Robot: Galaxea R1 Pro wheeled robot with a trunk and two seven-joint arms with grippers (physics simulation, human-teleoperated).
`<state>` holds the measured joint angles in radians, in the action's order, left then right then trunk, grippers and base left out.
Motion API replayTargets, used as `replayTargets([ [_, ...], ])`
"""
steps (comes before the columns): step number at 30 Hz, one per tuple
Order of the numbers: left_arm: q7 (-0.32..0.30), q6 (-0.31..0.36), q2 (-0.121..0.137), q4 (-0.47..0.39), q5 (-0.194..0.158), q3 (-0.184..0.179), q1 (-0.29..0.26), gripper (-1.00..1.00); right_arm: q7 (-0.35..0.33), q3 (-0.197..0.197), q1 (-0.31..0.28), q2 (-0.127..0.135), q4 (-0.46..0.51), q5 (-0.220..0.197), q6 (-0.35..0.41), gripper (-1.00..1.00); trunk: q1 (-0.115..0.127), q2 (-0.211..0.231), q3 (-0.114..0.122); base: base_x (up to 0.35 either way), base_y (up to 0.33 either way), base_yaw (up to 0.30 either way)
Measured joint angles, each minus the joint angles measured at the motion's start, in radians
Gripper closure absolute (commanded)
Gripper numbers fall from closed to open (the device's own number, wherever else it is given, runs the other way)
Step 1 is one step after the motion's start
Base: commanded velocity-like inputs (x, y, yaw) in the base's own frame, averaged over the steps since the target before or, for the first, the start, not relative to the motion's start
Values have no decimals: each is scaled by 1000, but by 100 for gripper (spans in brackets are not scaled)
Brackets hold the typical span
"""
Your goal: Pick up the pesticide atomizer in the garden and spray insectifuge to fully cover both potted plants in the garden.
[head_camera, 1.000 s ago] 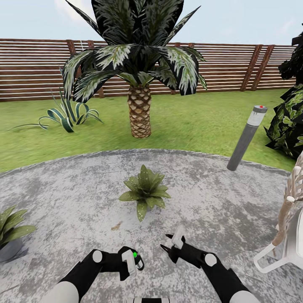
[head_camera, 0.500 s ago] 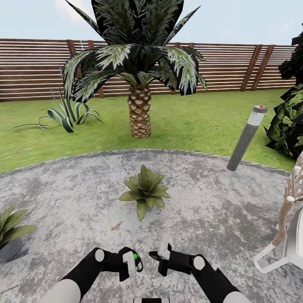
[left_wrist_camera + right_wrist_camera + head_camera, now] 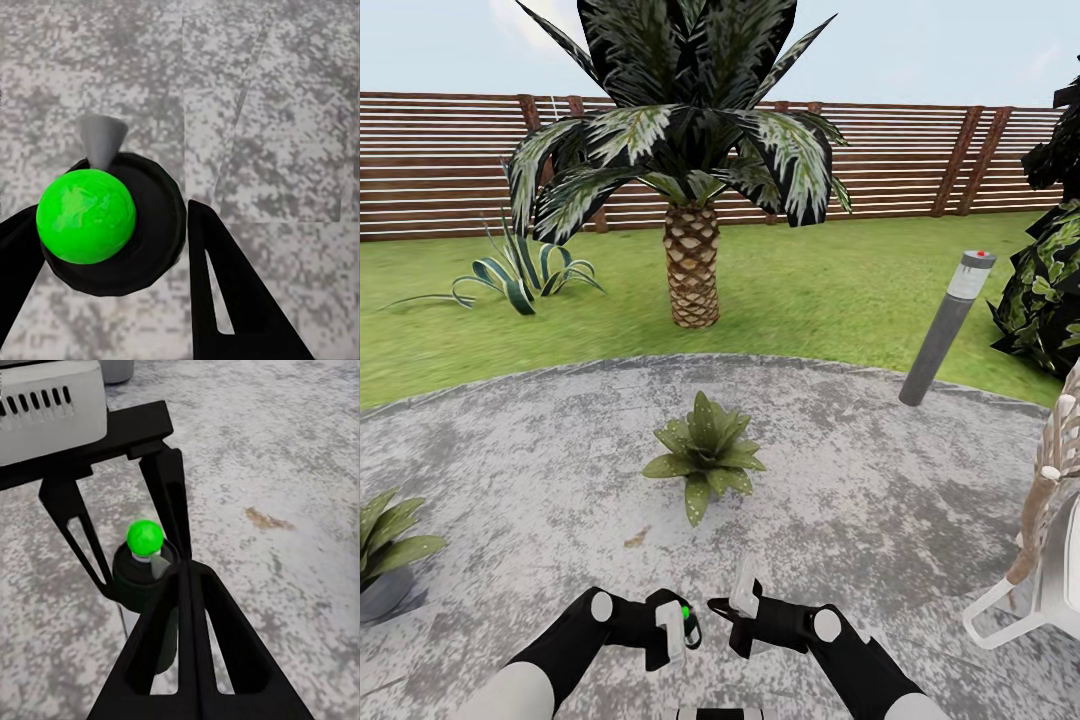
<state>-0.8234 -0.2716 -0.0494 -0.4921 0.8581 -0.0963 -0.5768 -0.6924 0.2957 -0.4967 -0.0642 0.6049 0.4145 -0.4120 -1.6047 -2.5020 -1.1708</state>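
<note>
At the head view's lower edge, my left gripper (image 3: 678, 628) is shut on the pesticide atomizer (image 3: 682, 608), a dark bottle with a bright green knob on top. The left wrist view looks down on that knob (image 3: 86, 217) and a grey nozzle, with a dark finger on each side. My right gripper (image 3: 725, 608) is shut and empty, its tips close beside the atomizer's top (image 3: 144, 537). One potted plant (image 3: 705, 455) sits on the stone patio ahead of both grippers. Another potted plant (image 3: 385, 540), in a grey pot, is at the left edge.
A tall palm (image 3: 692, 265) and a striped agave (image 3: 525, 270) grow on the lawn beyond the patio (image 3: 880, 470). A grey bollard lamp (image 3: 945, 330) leans at the patio's right rim. A white chair (image 3: 1040, 570) and dark bush (image 3: 1050, 290) stand right; a slat fence (image 3: 920, 160) closes the back.
My right gripper has moved left and slightly nearer, ending beside the left gripper and the atomizer. The left gripper has hardly shifted. The plants are unchanged.
</note>
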Motion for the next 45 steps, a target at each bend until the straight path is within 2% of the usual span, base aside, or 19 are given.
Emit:
replayTargets([
  [7, -1, -1, -8, -2, 0, 0, -1, 100, 0, 0, 0, 0, 1, 0, 0, 100, 0, 0, 0, 0, 0, 0],
  [13, -3, -1, -28, -2, -2, -1, -2, 100, 0, 0, 0, 0, 1, 0, 0, 100, 0, 0, 0, 0, 0, 0],
  [17, -3, -2, -33, -2, -1, -1, -3, 100, 0, 0, 0, 0, 1, 0, 0, 100, 0, 0, 0, 0, 0, 0],
  [20, -7, -1, -33, -23, -3, 0, -2, 100, 0, 0, 0, 0, 1, 0, 0, 100, 0, 0, 0, 0, 0, 0],
  [23, -62, 5, -32, -49, -6, 1, -1, 100, 0, 0, 0, 0, 1, 0, 0, 100, 0, 0, 0, 0, 0, 0],
  [25, -78, 6, -32, -62, -6, 2, 1, 100, 0, 0, 0, 0, 1, 0, 0, 100, 0, 0, 0, 0, 0, 0],
  [45, -85, 7, -35, -74, -10, 3, 2, 100, 1, 0, 0, 0, 1, 0, 0, 100, 0, 0, 0, 0, 0, 0],
])
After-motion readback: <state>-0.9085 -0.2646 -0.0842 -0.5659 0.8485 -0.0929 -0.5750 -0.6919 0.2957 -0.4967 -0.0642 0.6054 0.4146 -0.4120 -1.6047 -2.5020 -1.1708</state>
